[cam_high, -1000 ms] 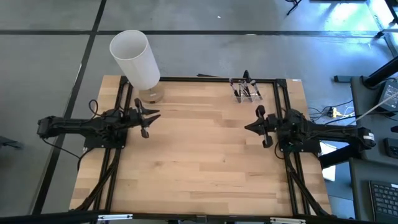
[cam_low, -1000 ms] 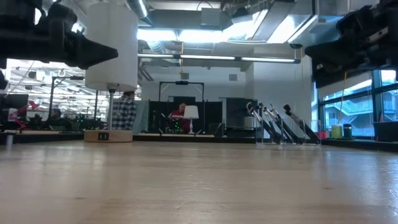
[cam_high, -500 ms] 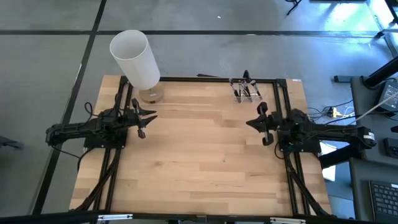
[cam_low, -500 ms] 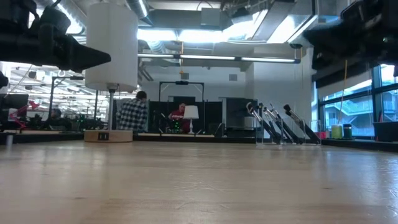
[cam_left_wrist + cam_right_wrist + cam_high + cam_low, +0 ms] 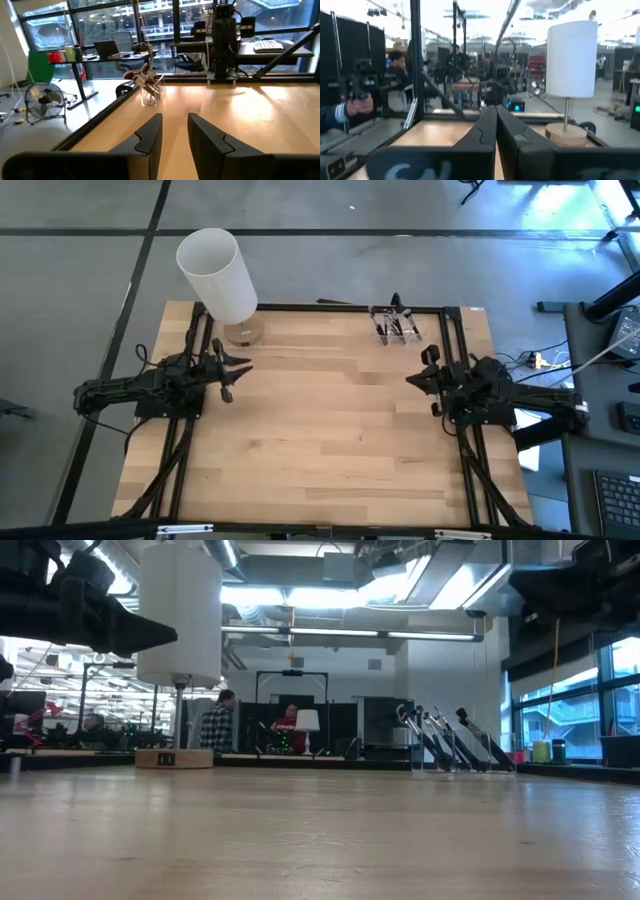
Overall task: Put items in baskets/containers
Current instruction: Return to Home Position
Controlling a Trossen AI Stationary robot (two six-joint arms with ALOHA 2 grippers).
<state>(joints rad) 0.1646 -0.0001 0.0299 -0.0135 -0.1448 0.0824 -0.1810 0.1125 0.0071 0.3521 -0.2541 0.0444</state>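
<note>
High view: our right pincer [image 5: 415, 380], clenched empty, now sits farther back toward the tabletop's right edge; left pincer [image 5: 236, 372] waits parted. With the brushes [image 5: 396, 308] in the far-edge clear holder [image 5: 398, 330], we judge sorting done.

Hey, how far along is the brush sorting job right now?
Done, it seems: the brushes stand in the clear holder, and none shows loose on the table. In hand: nothing; left gripper, jaws open, and right gripper, jaws shut, are empty. Left: seemingly nothing.
</note>
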